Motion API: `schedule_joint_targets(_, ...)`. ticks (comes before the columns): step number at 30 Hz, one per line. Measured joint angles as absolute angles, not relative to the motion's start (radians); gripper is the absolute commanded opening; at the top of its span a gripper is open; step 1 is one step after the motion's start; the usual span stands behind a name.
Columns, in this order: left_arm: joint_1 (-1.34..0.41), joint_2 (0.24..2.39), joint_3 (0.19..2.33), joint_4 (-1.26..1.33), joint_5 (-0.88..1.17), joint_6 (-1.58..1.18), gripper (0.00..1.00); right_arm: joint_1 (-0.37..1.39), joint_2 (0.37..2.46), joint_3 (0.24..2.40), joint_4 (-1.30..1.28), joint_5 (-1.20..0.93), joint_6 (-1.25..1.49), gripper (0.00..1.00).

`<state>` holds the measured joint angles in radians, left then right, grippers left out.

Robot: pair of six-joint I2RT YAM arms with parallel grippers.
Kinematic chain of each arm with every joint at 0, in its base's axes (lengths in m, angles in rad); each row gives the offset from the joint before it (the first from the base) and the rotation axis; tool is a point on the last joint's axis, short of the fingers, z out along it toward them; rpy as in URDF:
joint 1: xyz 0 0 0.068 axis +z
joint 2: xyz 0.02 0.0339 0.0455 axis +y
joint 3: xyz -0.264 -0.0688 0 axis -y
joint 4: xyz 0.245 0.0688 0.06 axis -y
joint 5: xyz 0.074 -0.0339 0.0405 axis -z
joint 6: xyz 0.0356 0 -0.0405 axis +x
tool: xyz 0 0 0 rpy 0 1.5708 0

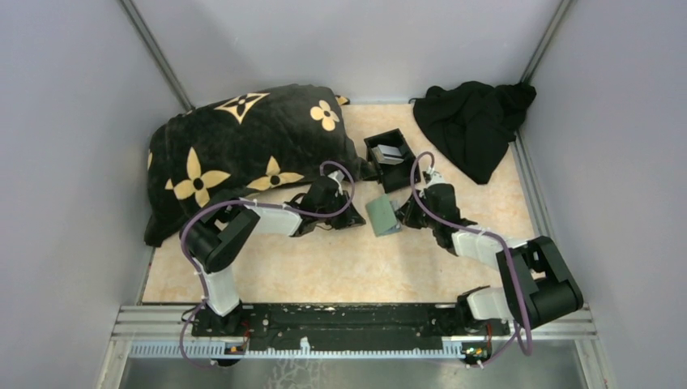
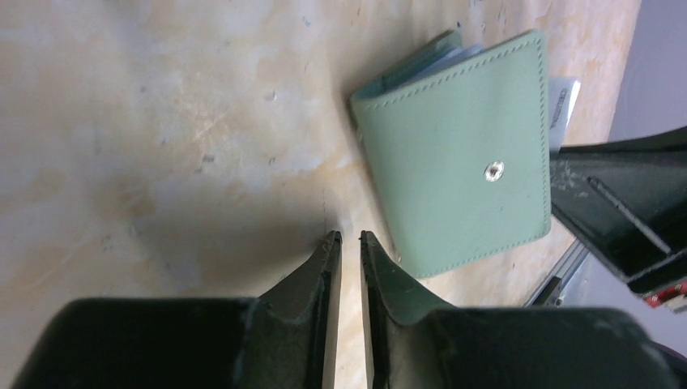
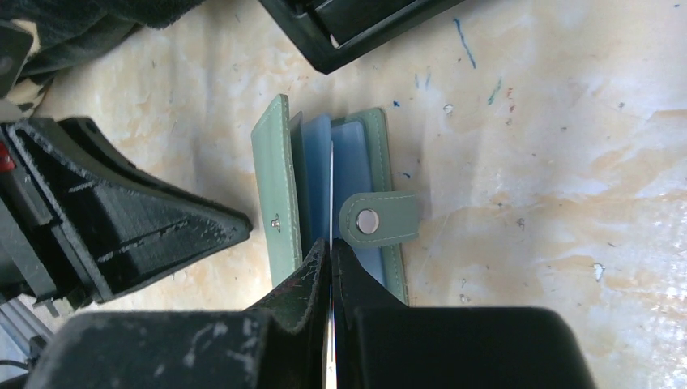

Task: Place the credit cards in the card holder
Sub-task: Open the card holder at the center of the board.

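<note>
Right gripper (image 3: 330, 245): clamped tight on a credit card (image 3: 332, 190), seen edge-on as a thin pale line entering the pockets.
Card holder (image 3: 279, 186): sage stitched leather, open on the table (image 3: 567, 121) between both grippers; bluish clear sleeves, metal snap tab (image 3: 369, 220).
Left gripper (image 2: 349, 237): fingers a narrow slit apart, empty, just beside the holder.
Left wrist view only: card's printed face, print too small to read.
Box (image 1: 372, 150): black, oblong, silvery credit cards (image 1: 392, 151) inside.
Blanket (image 1: 243, 154): black plush, cream flowers.

White arm links (image 1: 271, 217), purple cables (image 1: 183, 237), black left gripper (image 2: 348, 237)
</note>
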<state>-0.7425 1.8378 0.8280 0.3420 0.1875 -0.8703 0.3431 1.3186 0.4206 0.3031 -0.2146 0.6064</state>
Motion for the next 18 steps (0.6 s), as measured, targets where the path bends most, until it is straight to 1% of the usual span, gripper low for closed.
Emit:
schedule_joint_targets(2, -0.739, 1.854, 0.85, 0.334, 0.191, -0.87, 0.17, 0.356, 1.319, 0.421, 0.303, -0.212, 0.597, 0.0)
schedule_joint_targets(6, -0.738, 1.903, 0.908, 0.329, 0.211, -0.868, 0.14, 0.388, 1.318, 0.436, 0.289, -0.201, 0.572, 0.0)
schedule_joint_targets(12, -0.735, 1.925, 0.939, 0.311, 0.231, -0.865, 0.14, 0.447, 1.317, 0.482, 0.242, -0.15, 0.521, 0.0)
schedule_joint_targets(18, -0.733, 1.927, 0.939, 0.312, 0.239, -0.865, 0.14, 0.544, 1.317, 0.553, 0.181, -0.074, 0.463, 0.0)
